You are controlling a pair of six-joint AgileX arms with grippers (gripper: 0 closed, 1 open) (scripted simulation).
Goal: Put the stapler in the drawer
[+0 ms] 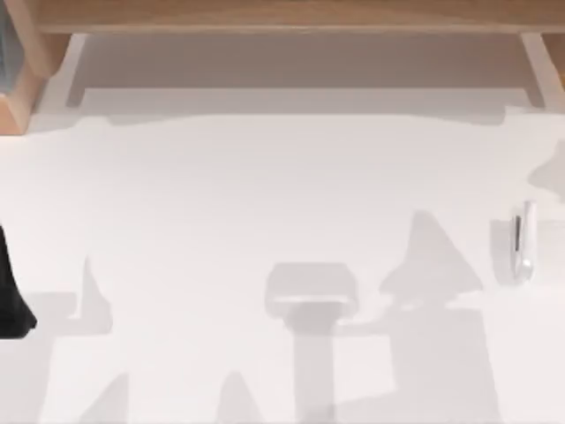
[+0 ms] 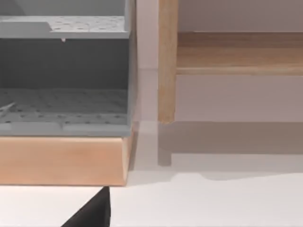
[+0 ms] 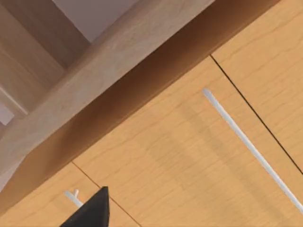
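The stapler [image 1: 524, 240] lies on the white table [image 1: 265, 194] near its right edge, with nothing touching it. The left arm [image 1: 11, 296] is at the left edge. The right wrist view faces a wooden drawer front [image 3: 189, 156] with a slim handle [image 3: 251, 146] — the drawer is closed. How wide either gripper stands — I cannot tell.

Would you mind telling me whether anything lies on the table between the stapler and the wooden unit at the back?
Nothing visible does: the stapler lies alone near the table's right edge. In the right wrist view the drawer front looks closed.
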